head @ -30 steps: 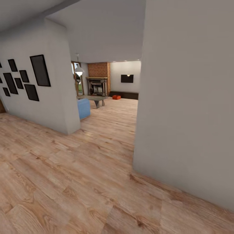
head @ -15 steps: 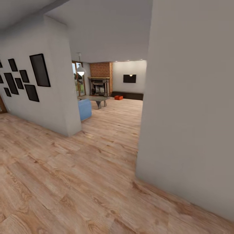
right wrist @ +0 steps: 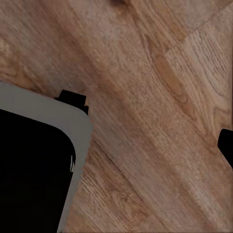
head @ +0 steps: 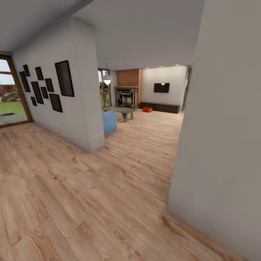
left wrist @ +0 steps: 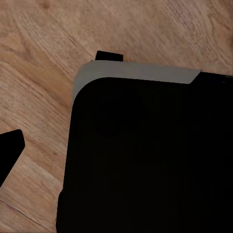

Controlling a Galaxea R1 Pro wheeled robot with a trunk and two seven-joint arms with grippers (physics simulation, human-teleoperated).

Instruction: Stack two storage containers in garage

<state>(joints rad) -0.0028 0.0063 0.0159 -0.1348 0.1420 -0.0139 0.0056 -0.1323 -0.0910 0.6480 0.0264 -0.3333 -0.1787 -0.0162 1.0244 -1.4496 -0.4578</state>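
Far down the living room, one red-orange storage container (head: 147,109) sits on the wood plank floor in front of the long dark cabinet (head: 160,107). It is small at this distance, and I cannot make out a second one. In the left wrist view a dark fingertip (left wrist: 9,151) shows at the frame edge over wood planks, beside the robot's black base (left wrist: 145,160). The right wrist view has a dark fingertip (right wrist: 226,144) at its edge, also over planks. Nothing lies between either pair of fingers.
A pale wall corner (head: 224,137) stands close on the right. A partition wall (head: 81,105) with black frames stands on the left, and a passage runs between them. Beyond are a blue sofa (head: 109,122), coffee table (head: 121,110), brick column (head: 129,77) and TV (head: 161,87). A glass door (head: 9,94) is at far left.
The whole head view has shifted right, so the camera has turned left. The glass door has come into view. Nothing in the room has moved.
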